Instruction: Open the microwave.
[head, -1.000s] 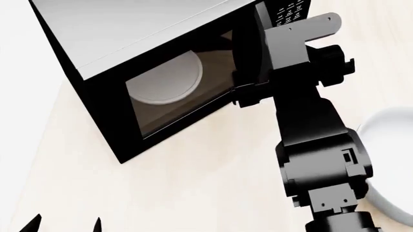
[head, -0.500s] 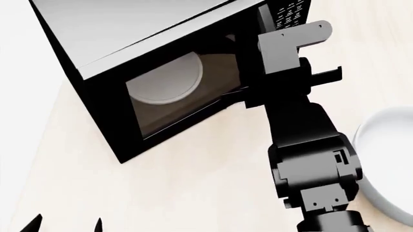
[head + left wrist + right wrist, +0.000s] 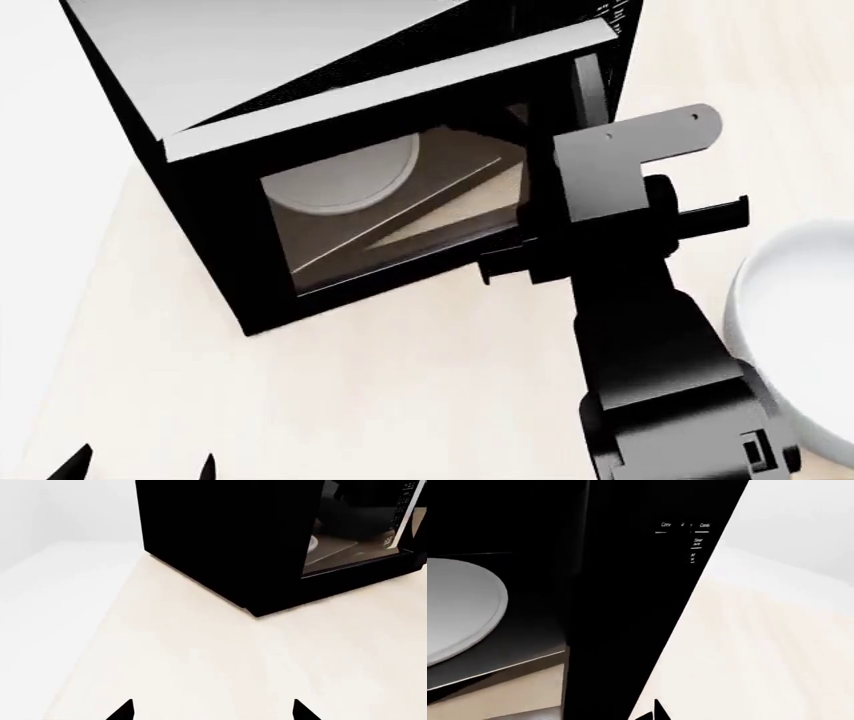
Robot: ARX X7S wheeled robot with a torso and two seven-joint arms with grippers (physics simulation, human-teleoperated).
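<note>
The microwave point(image 3: 267, 60) is a black box with a grey top, standing on the pale counter. Its windowed door point(image 3: 374, 285) hangs ajar, the gap widest at the keypad side. The white turntable point(image 3: 340, 175) shows inside. My right arm point(image 3: 627, 250) reaches to the door's free edge, and its wrist hides the gripper there. In the right wrist view the right gripper point(image 3: 654, 715) shows two dark tips close together beside the black keypad panel point(image 3: 694, 540), with the turntable point(image 3: 460, 610) further in. My left gripper point(image 3: 213, 712) is open and empty, low over the counter, short of the microwave point(image 3: 227, 540).
A white round dish point(image 3: 801, 330) sits on the counter right of my right arm. The counter's left edge point(image 3: 87, 645) runs beside the left gripper, with a white surface beyond it. The left fingertips point(image 3: 207, 465) show at the head view's lower left.
The door has swung further out from the microwave's body. My right arm has drawn back toward me with the door's free edge. The left gripper has not moved.
</note>
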